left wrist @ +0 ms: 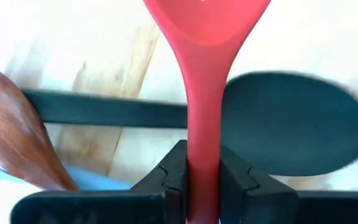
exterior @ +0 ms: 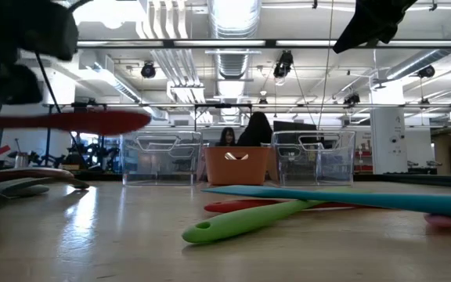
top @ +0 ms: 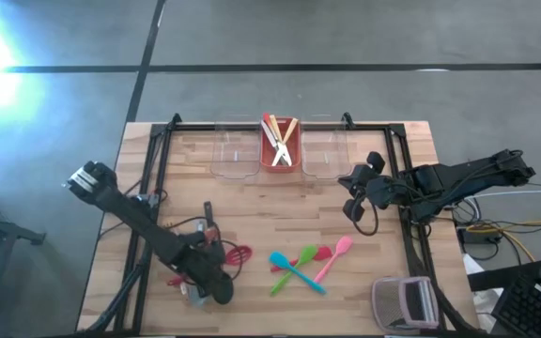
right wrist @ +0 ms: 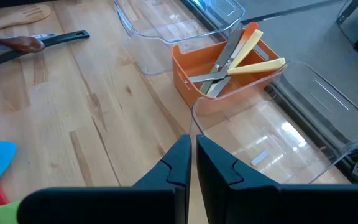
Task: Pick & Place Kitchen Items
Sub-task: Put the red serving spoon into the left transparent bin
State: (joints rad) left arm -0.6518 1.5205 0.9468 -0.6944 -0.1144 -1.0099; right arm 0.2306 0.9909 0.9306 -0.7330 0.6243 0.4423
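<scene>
Wooden table (top: 252,211), left claw (left wrist: 202,180) clamping red spoon (left wrist: 205,74) near front edge

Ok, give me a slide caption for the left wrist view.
Left gripper shut on red spoon handle, above black spoon.

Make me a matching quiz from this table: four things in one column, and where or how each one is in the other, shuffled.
Things:
1. red spoon
2. black spoon
3. right pincer
4. orange bin

States:
A. shut on nothing, above the table near a clear bin
B. stands between two clear bins, utensils inside
C. clamped by its handle in the left pincer
D. lies flat on the wood under the lifted spoon

Pairs: 1-C, 2-D, 3-A, 4-B
</scene>
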